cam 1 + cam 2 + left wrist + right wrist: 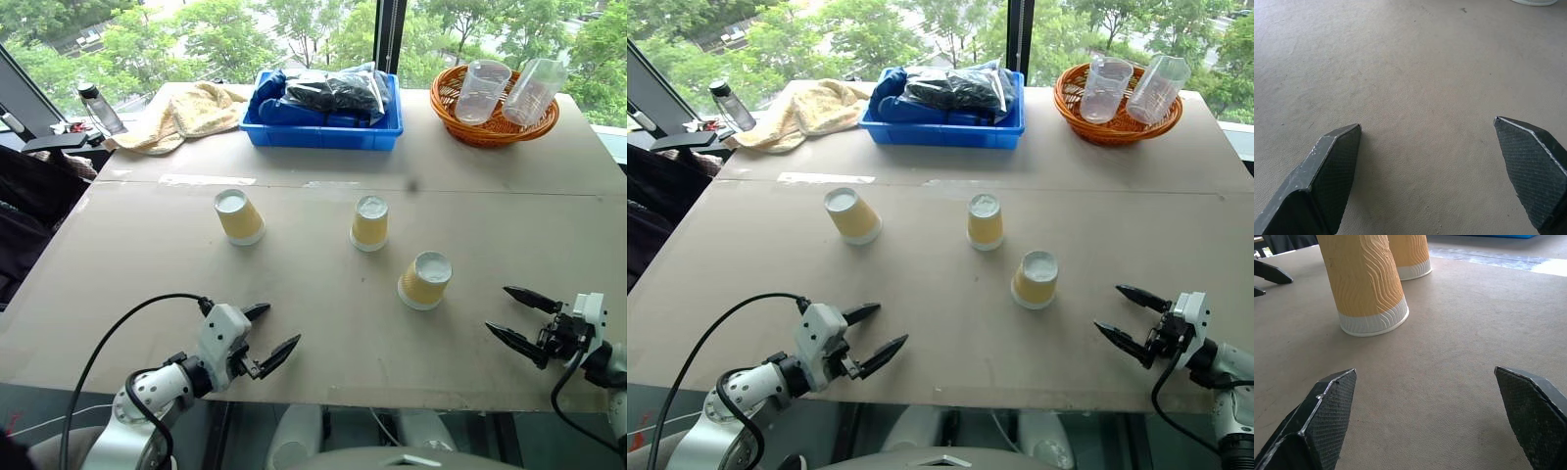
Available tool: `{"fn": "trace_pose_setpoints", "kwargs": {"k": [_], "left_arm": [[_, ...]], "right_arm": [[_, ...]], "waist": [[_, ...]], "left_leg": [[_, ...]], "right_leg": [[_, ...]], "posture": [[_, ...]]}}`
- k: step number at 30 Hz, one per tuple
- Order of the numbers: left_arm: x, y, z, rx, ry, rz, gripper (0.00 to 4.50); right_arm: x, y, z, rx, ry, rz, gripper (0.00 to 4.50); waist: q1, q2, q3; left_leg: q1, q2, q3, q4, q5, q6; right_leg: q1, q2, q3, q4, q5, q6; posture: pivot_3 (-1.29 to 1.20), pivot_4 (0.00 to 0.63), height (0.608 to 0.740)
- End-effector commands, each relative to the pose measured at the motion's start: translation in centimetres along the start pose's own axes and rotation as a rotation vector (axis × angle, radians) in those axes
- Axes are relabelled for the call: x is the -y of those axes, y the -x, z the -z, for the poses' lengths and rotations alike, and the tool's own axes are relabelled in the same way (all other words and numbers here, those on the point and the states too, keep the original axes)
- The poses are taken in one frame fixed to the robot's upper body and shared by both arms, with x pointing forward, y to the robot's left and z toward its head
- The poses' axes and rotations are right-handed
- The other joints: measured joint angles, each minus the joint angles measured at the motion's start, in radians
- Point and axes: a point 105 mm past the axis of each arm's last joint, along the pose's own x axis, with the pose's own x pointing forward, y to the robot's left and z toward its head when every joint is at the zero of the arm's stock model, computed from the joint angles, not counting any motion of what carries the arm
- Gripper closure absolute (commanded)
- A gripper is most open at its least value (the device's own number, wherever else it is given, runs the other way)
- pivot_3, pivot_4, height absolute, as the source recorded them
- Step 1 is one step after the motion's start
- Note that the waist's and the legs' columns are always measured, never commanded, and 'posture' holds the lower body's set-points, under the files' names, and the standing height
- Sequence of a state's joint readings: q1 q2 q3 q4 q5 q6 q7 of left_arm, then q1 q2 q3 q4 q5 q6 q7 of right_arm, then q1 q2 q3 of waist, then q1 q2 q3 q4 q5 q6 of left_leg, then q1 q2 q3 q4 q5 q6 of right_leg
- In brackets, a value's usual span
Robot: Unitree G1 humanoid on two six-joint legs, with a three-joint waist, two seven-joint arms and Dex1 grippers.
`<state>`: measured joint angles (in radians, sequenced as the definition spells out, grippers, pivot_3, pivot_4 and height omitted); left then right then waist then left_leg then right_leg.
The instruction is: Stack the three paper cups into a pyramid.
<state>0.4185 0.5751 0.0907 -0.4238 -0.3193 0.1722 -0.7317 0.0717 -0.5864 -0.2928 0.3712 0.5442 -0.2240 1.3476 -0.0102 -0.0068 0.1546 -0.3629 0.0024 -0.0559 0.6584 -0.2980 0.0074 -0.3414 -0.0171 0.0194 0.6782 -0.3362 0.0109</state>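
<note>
We found the task not yet begun: the three paper cups stood upside down on the table [137, 245], well apart from one another, none stacked. Going left to right, the left end effector [268, 341] hovered low over the near edge with its fingers spread wide and nothing between them. The left cup [238, 216] stood beyond it, the middle cup [369, 223] near the table's centre, and the right cup [425, 280] nearer to us. The right end effector [519, 315] was also spread wide and empty, pointing toward the right cup from beside it. We judged that two cups had yet to be set side by side and the third placed on top. We could read no brand, label or writing on the cups.
</note>
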Motion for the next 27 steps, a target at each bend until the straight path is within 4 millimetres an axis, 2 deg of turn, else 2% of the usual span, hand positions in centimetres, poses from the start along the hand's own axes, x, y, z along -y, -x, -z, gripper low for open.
{"fn": "trace_pose_setpoints", "kwargs": {"k": [1, 23, 27], "left_arm": [[-0.6, 0.5, -0.7, 0.024, -0.015, -0.033, 0.04], [-0.7, 0.0, -1.4, 0.058, -0.036, 0.020, 0.04], [-0.6, -1.0, -3.0, 0.129, -0.034, 0.053, 0.04]], "right_arm": [[0.5, 0.6, -0.1, -0.010, -0.003, 0.020, 0.00], [0.1, 0.2, -0.9, -0.001, 0.008, 0.002, 0.00], [-0.8, -0.1, -2.4, 0.056, 0.034, -0.053, 0.00]], "waist": [[0.000, 0.000, 0.000], [0.000, 0.001, 0.001], [0.000, 0.004, 0.003]], "left_leg": [[0.000, 0.000, 0.000, 0.000, 0.000, 0.000], [0.000, 0.000, 0.000, -0.004, 0.000, 0.000], [0.000, 0.000, 0.000, -0.004, 0.000, 0.000]], "right_leg": [[0.000, 0.000, 0.000, 0.000, 0.000, 0.000], [-0.001, 0.000, 0.000, -0.001, 0.000, 0.000], [-0.001, 0.000, 0.000, -0.001, 0.000, 0.000]], "posture": [[0.00, 0.150, 0.740], [0.00, 0.150, 0.740], [0.00, 0.150, 0.740]]}}
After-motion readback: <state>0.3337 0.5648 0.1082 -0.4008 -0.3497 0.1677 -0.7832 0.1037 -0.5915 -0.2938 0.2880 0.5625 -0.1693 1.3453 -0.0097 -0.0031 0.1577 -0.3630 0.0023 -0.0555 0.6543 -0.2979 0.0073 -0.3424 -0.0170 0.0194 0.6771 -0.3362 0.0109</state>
